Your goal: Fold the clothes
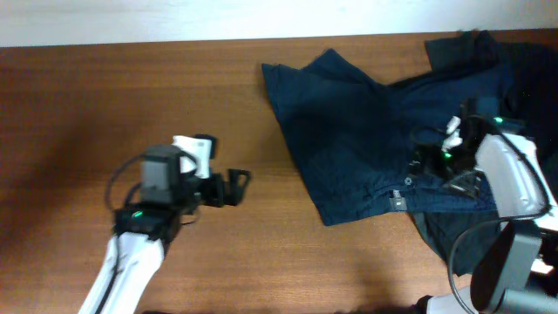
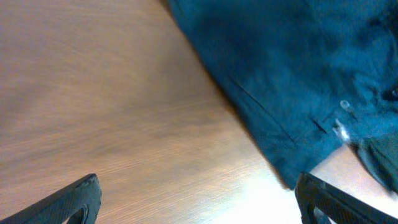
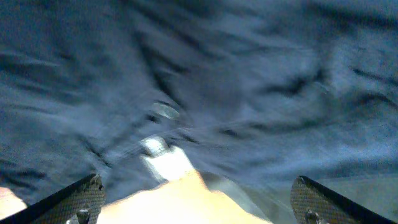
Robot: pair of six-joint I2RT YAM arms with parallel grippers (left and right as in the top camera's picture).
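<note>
On the desk's (image 1: 87,105) right half, the limp, light navy shorts (image 1: 349,131) look best pinched along the stiffer waistband (image 1: 366,212), while left pincer (image 1: 231,188) and right pincer (image 1: 425,157) both gape empty.

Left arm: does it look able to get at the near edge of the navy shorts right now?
Probably yes. The left gripper is open over the table, facing the navy shorts, and nothing lies between them. The right gripper sits farther over on the shorts, away from that edge.
</note>
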